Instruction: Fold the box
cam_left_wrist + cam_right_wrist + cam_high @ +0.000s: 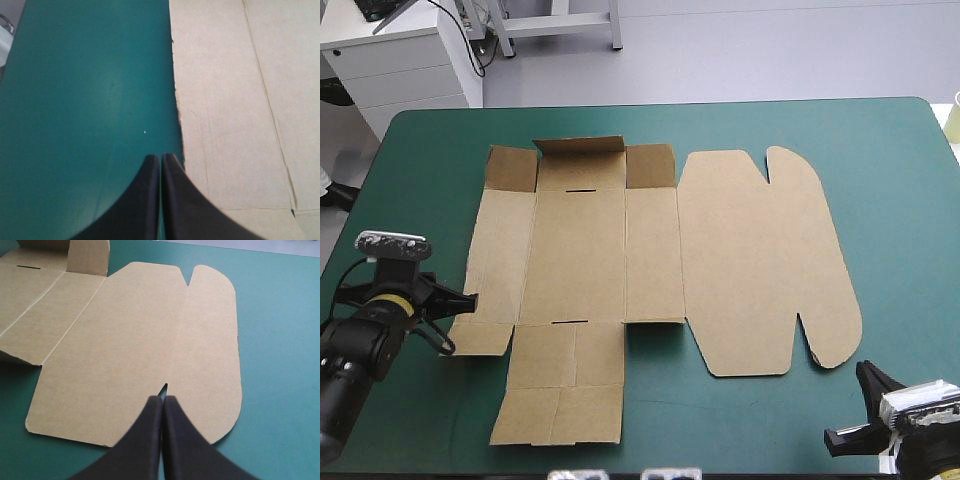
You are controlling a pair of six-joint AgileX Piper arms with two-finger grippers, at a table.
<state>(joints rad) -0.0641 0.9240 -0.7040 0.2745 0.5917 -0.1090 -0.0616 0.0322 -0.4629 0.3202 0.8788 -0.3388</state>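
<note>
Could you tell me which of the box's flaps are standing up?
The slotted flap on the box's far edge, with its two corner tabs; the rest lie flat.

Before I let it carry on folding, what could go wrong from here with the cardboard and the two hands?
The left hand, shut, sits right at the left edge of the flat brown cardboard box sheet; pushing in might slide the whole sheet over the teal-green table cover instead of lifting a wall. The right hand, also shut, points at the rounded lid flap, which lies flat, so it may scrape past without getting under it.
</note>
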